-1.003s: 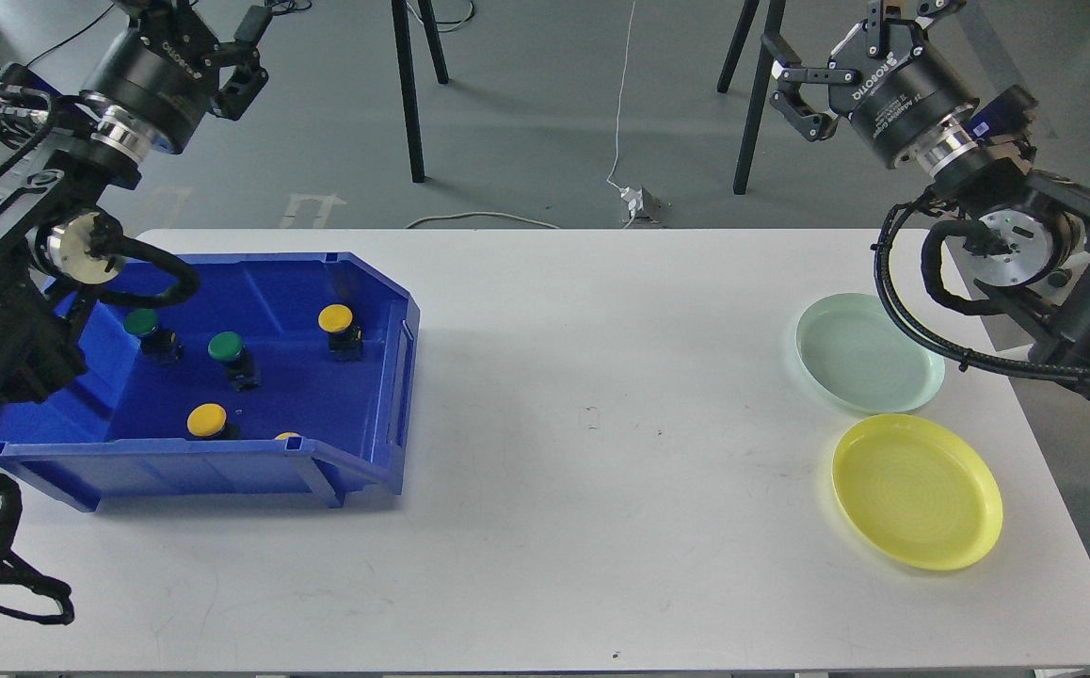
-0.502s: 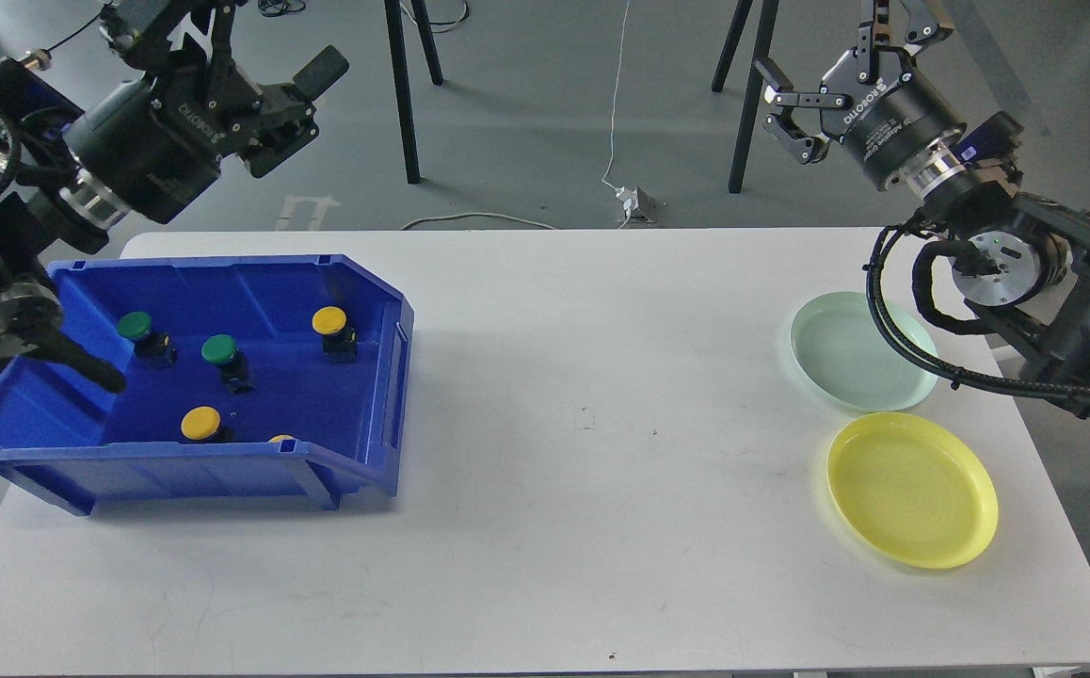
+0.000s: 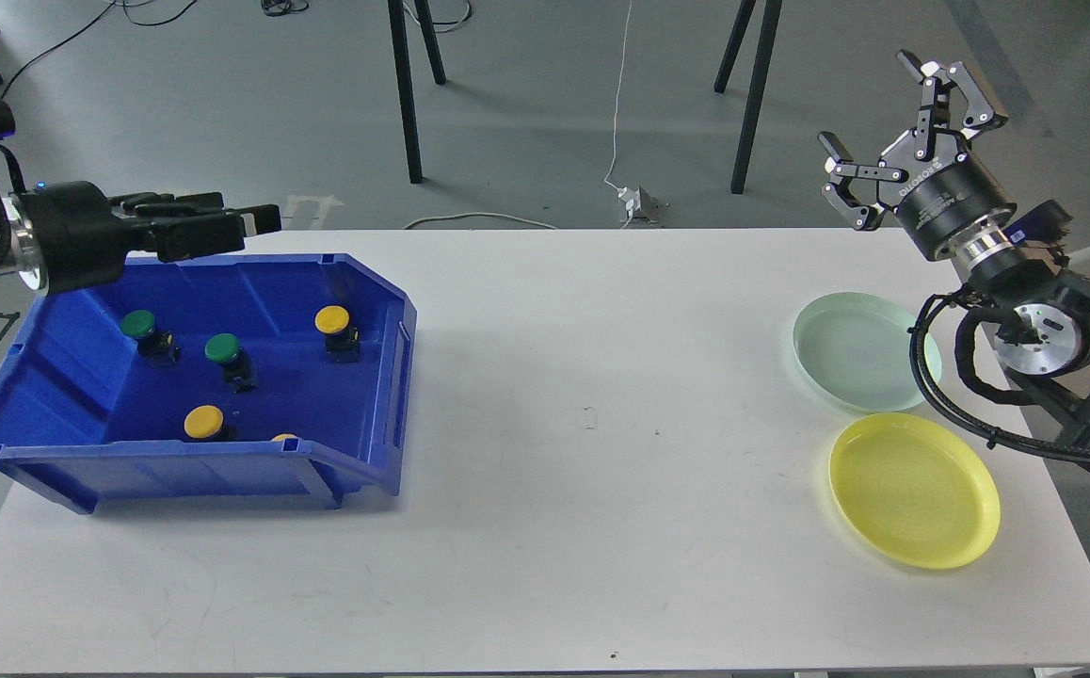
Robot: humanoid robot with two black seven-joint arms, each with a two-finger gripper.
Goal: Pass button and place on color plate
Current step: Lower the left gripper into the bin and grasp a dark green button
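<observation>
Two arms raised, left claw level over bin, right claw spread

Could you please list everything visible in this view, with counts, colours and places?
bin: 1, blue, left on the table
green buttons: 2, in the bin, rear left
yellow buttons: 3, in the bin; one half hidden by the front wall
green plate: 1, pale green, right side
yellow plate: 1, right side, nearer than the green one
table: 1, white
left gripper: over the bin's rear edge, seen side-on
right gripper: open, beyond the green plate
</observation>
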